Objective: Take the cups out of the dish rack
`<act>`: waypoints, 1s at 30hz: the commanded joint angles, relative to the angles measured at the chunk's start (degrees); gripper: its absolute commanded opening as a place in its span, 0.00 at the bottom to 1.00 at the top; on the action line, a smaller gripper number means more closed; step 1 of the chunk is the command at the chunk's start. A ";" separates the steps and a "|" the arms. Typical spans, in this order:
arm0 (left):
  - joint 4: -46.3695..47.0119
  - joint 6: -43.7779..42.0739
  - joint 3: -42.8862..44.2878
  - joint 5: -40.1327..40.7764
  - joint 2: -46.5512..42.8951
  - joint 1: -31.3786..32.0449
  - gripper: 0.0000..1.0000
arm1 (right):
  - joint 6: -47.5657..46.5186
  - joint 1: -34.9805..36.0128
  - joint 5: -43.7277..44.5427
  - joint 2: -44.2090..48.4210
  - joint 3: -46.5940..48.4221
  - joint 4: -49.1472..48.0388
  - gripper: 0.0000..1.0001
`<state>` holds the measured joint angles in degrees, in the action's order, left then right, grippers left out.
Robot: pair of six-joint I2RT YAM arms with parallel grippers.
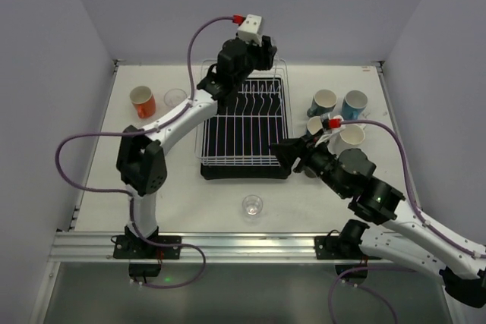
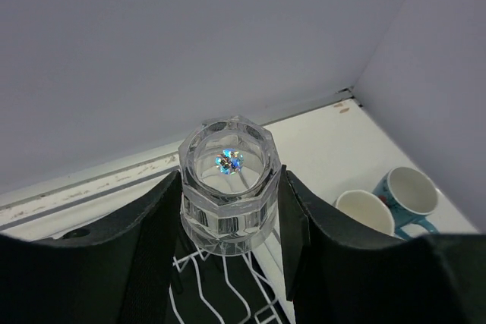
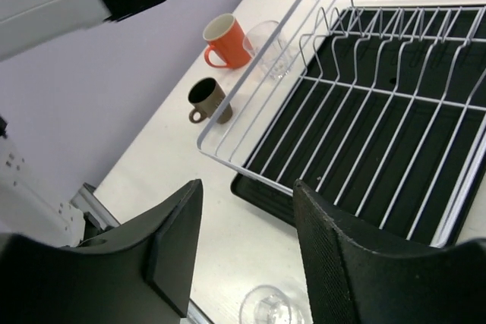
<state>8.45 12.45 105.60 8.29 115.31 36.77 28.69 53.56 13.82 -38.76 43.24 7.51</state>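
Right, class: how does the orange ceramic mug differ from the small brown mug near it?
The orange ceramic mug is larger and white inside; the small brown mug is smaller, dark inside. The orange mug stands beside a clear glass tumbler; the brown mug stands apart. Both sit upright.

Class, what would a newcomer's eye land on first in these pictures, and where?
The left tool grips a clear faceted glass above the far end of the rack. The white wire rack sits in the middle of the table, its prongs bare in these views. Several mugs cluster to its right, and an orange mug stands to its left.
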 commanded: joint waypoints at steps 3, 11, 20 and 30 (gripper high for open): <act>7.98 7.93 -12.59 -2.58 -16.91 -0.21 0.12 | 1.55 -0.56 0.85 -3.33 0.61 -12.76 0.61; 19.13 28.20 -41.04 -11.79 -38.03 -1.88 0.11 | 1.73 -3.55 -11.53 -10.80 1.58 -23.50 0.70; 29.96 44.05 -60.24 -17.43 -51.49 -3.11 0.10 | -0.30 -3.90 -15.14 -14.84 3.07 -29.30 0.71; 34.88 49.51 -65.96 -21.04 -57.47 -3.99 0.10 | 0.58 -3.90 -15.40 -15.99 4.30 -31.76 0.72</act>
<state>36.42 58.61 40.12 -10.76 60.18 33.15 29.36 49.80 -0.84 -54.85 44.80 -18.74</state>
